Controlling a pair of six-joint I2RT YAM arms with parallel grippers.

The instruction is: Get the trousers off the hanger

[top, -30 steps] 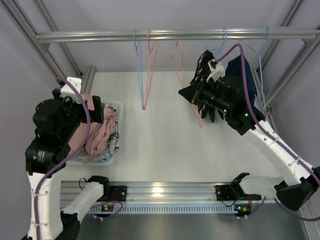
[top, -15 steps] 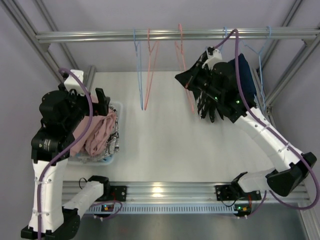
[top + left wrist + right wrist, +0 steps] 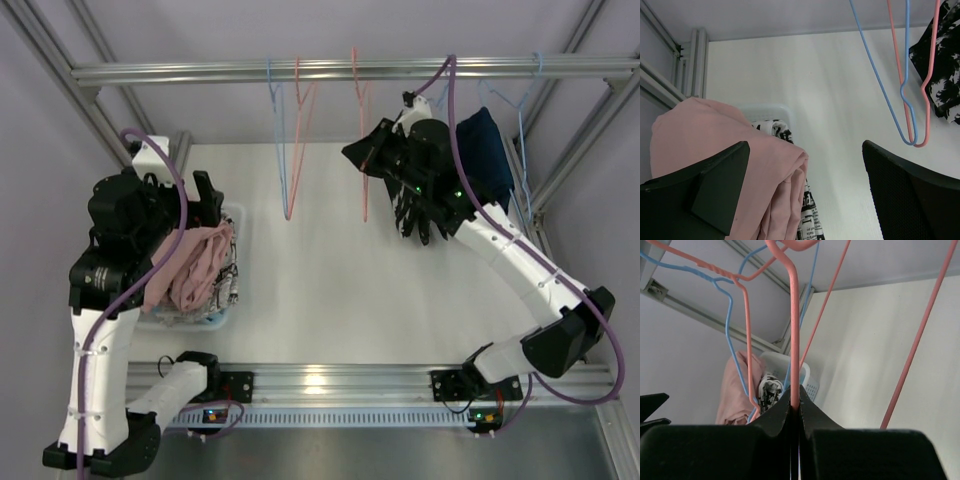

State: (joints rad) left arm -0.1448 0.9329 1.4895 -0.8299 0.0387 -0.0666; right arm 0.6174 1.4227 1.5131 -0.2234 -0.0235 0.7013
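Note:
The dusty pink trousers (image 3: pixel 195 268) lie heaped in a white basket (image 3: pixel 233 213) at the left, on top of the white newsprint-pattern trousers (image 3: pixel 229 287). My left gripper (image 3: pixel 204 207) hovers open just above them. In the left wrist view its fingers (image 3: pixel 700 190) straddle the pink trousers (image 3: pixel 740 165) and the newsprint trousers (image 3: pixel 810 220). My right gripper (image 3: pixel 366 160) is shut on the wire of an empty pink hanger (image 3: pixel 361 130) hooked on the rail; the wire (image 3: pixel 794 340) runs between the closed jaws (image 3: pixel 795 407). No light blue trousers show.
An empty blue hanger (image 3: pixel 280 140) and another pink hanger (image 3: pixel 302 120) hang on the rail (image 3: pixel 200 72). A dark blue cloth (image 3: pixel 487 150) hangs on a blue hanger at the right, with a black-and-white blotched cloth (image 3: pixel 420 215) beside it. Frame posts stand at both sides.
My right gripper carried the pink hanger up and left to the rail, where it now hangs straight. My left arm shifted a little over the basket, its gripper open.

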